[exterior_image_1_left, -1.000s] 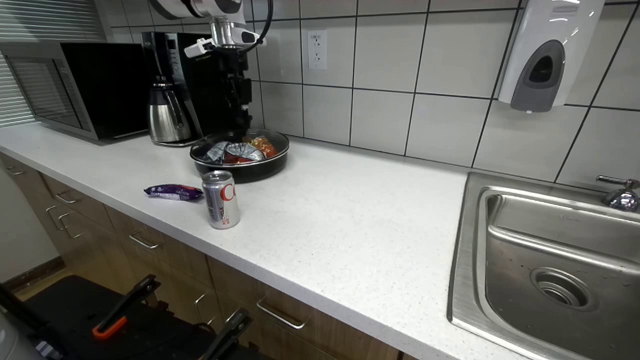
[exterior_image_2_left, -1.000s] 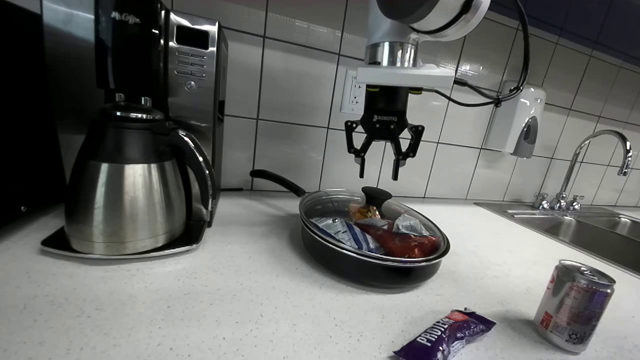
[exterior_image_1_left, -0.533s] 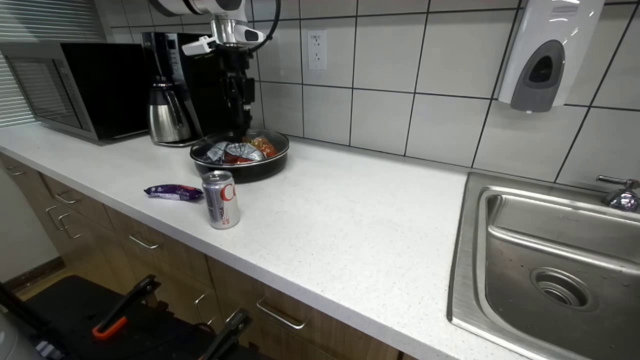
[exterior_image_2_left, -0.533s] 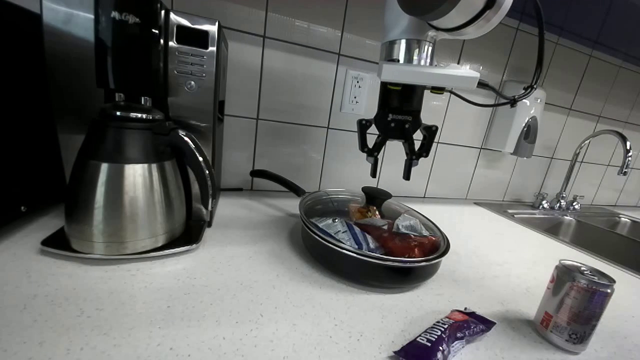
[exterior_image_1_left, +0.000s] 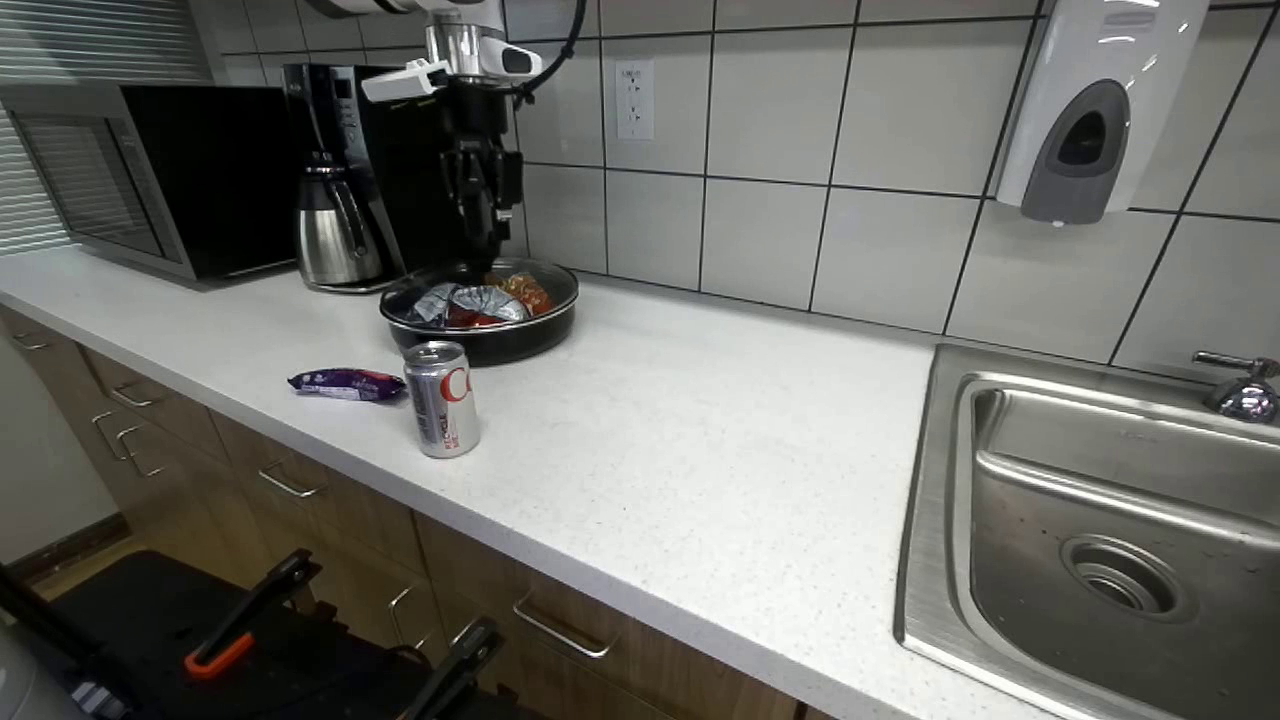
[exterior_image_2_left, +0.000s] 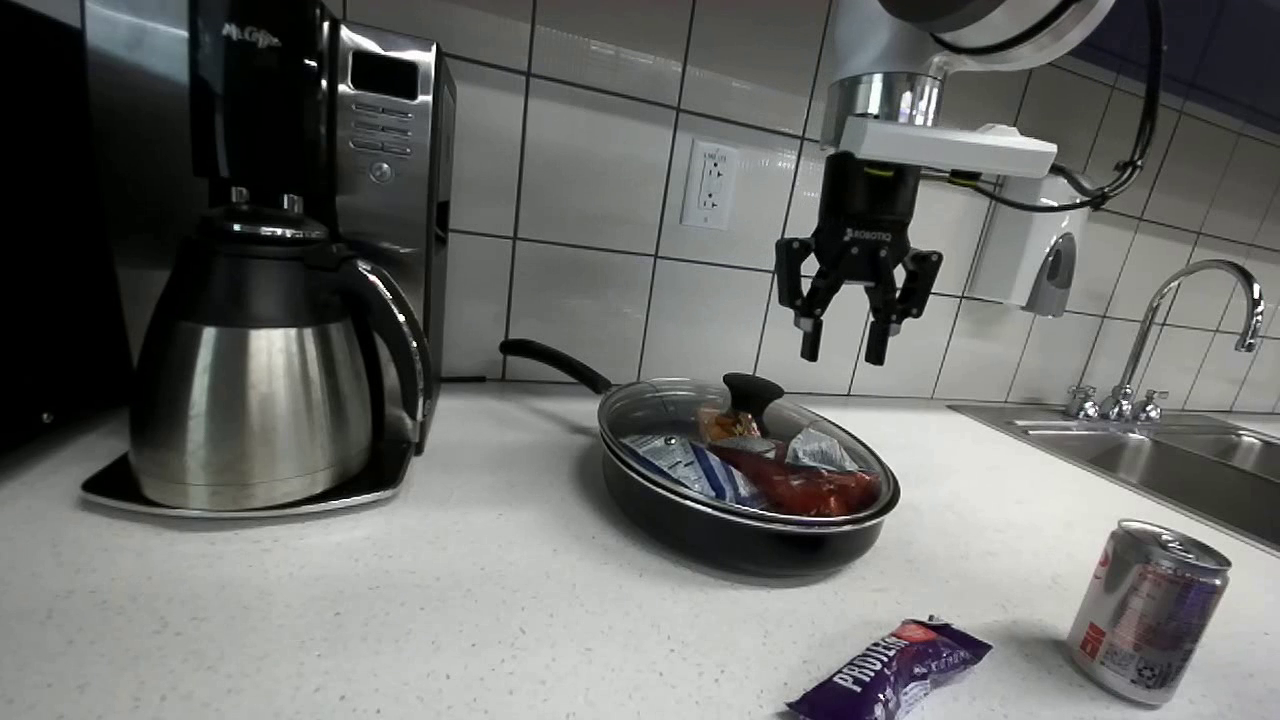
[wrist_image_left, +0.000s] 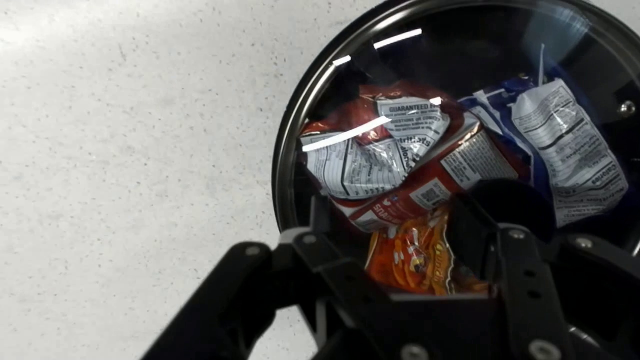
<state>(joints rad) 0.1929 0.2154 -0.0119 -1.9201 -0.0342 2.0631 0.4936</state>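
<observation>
While the pincer (exterior_image_2_left: 843, 345) is hanging over a covered black pan (exterior_image_2_left: 745, 545), its two fingers are standing partway apart, gripping nothing. A little lower, and off to one side in an exterior view, the lid knob (exterior_image_2_left: 752, 393) is rising from the glass lid (exterior_image_2_left: 660, 410) without touching the fingertips. Under this lid, the pan is holding several snack packets: red packaging (wrist_image_left: 400, 202) with white panels, an orange packet (wrist_image_left: 415, 250) and a blue-and-white packet (wrist_image_left: 570, 145), all lying close together. The pan itself is resting on the pale desk (exterior_image_1_left: 700, 450) near the tiled wall (exterior_image_1_left: 760, 110), its handle (exterior_image_2_left: 555, 359) pointing toward the tiles.

Above, the arm (exterior_image_2_left: 875, 50) is hanging in from the top edge of both exterior views, its wrist aiming the pincer downward, a black cable (exterior_image_2_left: 1152, 100) looping beside it. The pincer's body is bearing the name "ROBOTIQ". "GUARANTEED" is showing on the red packaging, "Calories" on the blue-and-white packet.

Farther out, a purple bar (exterior_image_2_left: 895, 670) marked "PROTEIN" is lying near an upright silver can (exterior_image_2_left: 1150, 610), where "RECYCLE" is showing in red. A coffee maker (exterior_image_2_left: 385, 220) branded "Mr. Coffee" is standing with a steel carafe (exterior_image_2_left: 250, 410) on its base. Well apart from the pan, a stainless sink (exterior_image_1_left: 932, 500) is sitting in the desk.
</observation>
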